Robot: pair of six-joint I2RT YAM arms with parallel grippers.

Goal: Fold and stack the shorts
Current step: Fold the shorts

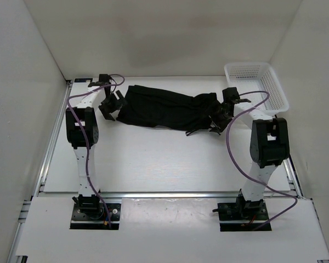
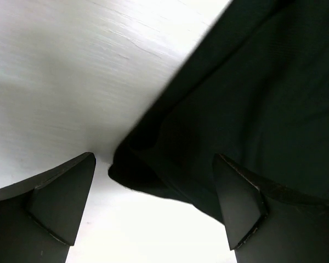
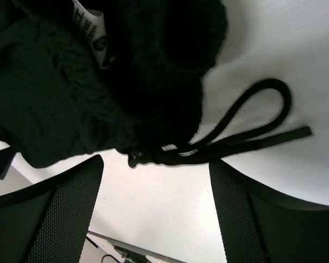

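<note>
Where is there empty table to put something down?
The wide bare strip of table on the near side of the shorts is free. The white basket looks empty too. The back row is crowded: left tool, shorts and right tool fill it.

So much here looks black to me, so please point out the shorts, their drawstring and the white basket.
shorts (image 1: 159,107), top view, middle of the fabric.
drawstring (image 3: 263,139), right wrist view, its straight end.
white basket (image 1: 260,76), top view, bare floor.
</note>
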